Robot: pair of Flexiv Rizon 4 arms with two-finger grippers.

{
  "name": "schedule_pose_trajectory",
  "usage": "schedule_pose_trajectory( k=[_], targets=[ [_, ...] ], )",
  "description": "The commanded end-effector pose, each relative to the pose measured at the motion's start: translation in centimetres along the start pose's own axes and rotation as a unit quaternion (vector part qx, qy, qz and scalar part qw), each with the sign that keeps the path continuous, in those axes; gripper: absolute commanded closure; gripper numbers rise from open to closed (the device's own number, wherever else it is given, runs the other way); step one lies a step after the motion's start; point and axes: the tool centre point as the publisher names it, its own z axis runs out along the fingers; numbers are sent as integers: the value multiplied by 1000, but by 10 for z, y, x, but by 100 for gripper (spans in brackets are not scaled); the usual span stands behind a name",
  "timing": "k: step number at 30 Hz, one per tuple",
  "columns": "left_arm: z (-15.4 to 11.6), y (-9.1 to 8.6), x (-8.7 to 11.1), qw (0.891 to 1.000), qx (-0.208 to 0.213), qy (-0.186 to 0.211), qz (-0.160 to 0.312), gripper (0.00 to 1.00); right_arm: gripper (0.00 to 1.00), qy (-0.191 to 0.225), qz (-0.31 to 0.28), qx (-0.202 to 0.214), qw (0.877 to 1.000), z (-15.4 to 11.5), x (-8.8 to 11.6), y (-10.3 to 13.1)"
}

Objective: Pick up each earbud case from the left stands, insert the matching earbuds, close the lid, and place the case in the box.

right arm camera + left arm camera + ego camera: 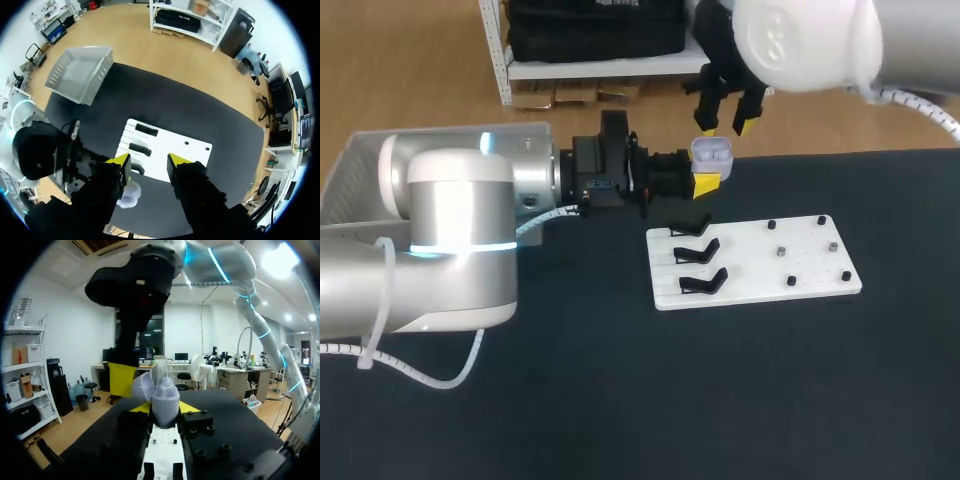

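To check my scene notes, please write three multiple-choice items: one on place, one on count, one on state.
1. Where is the earbud case? A on the white board; B in the left gripper; C on a stand.
2. How many black stands are on the white board? A two; B three; C five.
3. The right gripper is: A open; B shut on the case; C shut on a stand.
Key: 1 B, yellow tips clamp it; 2 B, three in a column; 3 A, fingers apart, nothing between.
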Motion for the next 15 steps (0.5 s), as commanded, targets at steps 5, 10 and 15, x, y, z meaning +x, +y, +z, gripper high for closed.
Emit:
schedule_pose_trajectory(
  k=[5, 10, 15],
  targets=[
    [0, -2, 2, 1000, -4, -5, 2, 100, 54, -17, -1, -13, 1000, -12, 26, 7],
    [0, -2, 2, 1000, -4, -5, 2, 100, 53, -39, 8, -19, 999, -17, 24, 5],
    [0, -2, 2, 1000, -4, -5, 2, 100, 25, -83, 70, -73, 991, -45, 26, -11]
  ],
)
